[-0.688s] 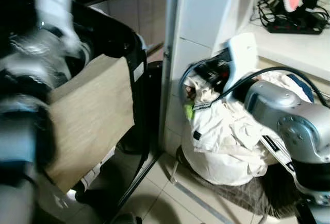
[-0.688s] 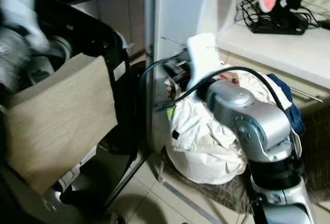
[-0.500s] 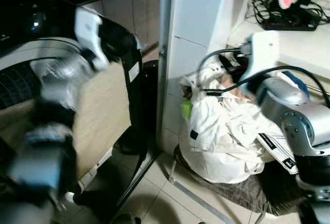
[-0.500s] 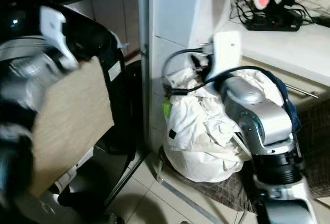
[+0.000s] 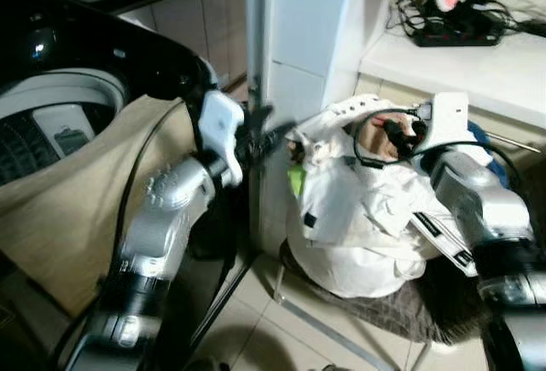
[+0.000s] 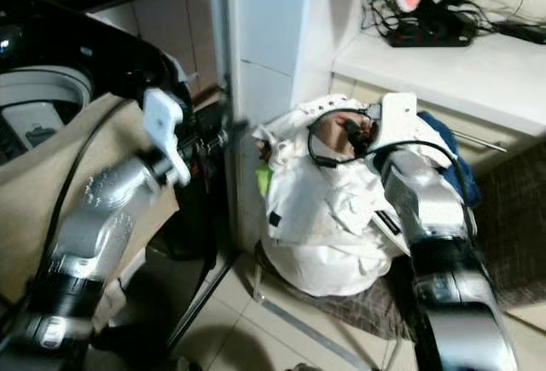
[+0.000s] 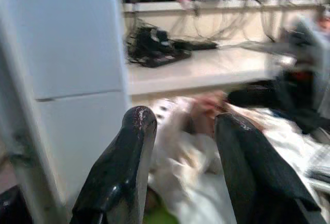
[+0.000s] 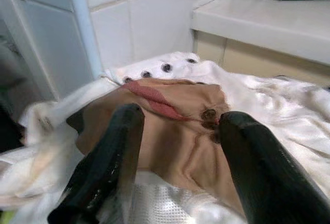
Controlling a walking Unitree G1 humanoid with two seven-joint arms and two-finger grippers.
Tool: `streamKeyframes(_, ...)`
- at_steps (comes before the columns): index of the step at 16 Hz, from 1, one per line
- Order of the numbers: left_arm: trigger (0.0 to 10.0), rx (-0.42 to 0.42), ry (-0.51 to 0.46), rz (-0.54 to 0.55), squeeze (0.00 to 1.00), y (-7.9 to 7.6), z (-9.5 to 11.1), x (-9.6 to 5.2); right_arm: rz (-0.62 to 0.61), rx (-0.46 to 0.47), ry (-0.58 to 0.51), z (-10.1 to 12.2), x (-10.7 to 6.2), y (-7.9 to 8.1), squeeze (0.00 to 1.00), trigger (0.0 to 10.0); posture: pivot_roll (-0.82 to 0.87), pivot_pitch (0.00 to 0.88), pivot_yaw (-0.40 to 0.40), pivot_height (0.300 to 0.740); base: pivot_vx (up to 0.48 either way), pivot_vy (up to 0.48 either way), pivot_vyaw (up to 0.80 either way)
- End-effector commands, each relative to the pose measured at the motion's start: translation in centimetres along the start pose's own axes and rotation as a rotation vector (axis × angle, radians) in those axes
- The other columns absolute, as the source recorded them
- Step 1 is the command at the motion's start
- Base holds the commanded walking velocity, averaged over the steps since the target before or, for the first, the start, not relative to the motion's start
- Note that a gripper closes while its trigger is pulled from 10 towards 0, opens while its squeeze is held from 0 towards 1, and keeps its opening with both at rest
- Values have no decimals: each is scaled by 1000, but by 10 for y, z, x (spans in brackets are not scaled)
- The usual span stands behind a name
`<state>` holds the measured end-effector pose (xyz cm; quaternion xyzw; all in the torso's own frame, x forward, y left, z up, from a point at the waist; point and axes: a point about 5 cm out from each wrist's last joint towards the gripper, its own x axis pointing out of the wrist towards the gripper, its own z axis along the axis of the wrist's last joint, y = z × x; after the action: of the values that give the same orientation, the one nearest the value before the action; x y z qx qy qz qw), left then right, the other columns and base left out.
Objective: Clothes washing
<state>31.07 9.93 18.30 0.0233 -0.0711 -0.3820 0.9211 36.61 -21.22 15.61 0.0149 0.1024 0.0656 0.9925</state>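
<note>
A white heap of laundry (image 5: 358,217) sits on a low seat beside the tiled pillar. A brown garment (image 8: 175,131) with a red strip lies on top of the heap. My right gripper (image 8: 183,117) hovers just over that garment, fingers open on either side of it and holding nothing; the head view has it at the heap's top (image 5: 394,129). My left gripper (image 5: 269,128) reaches in from the washer side, open and empty (image 7: 184,121), pointing at the heap near the pillar's corner. The top-loading washing machine (image 5: 51,115) stands open at the left.
A beige cloth (image 5: 77,209) drapes over the washer's front. The white tiled pillar (image 5: 307,30) stands between washer and heap. A white shelf (image 5: 478,64) behind holds a power strip with cables (image 5: 456,30). A blue garment (image 5: 485,139) lies behind the heap.
My left arm has swung from over the washer across to the pillar, toward the heap. My right gripper has shifted from the heap's left side to over its top. The camera has also moved.
</note>
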Motion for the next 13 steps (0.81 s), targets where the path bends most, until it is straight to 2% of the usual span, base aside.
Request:
streamKeyframes(1, 10000, 35, 18, -13, 0, -4, 5, -3, 46, -30, -8, 2, 6, 0, 1000, 10000, -82, 0, -1, 740, 0, 0, 0)
streamKeyframes(5, 10000, 33, 84, -63, 0, -13, 1, -18, 30, -197, 12, 6, 19, -9, 1000, 10000, -44, 0, -5, 740, 0, 0, 0)
streamKeyframes(8, 10000, 36, 117, -59, 0, -14, 3, -26, -12, -230, 30, 7, 20, -18, 1000, 10000, -18, 10, -1, 740, 0, 0, 0)
streamKeyframes(12, 10000, 32, 176, -121, 0, -20, 7, -38, -121, -236, 129, -9, 14, -37, 1000, 10000, 30, 48, 18, 740, 0, 0, 0)
streamKeyframes(13, 10000, 30, 184, -134, 0, -22, 7, -40, -127, -235, 151, -13, 13, -39, 322, 10000, 33, 51, 23, 740, 0, 0, 0)
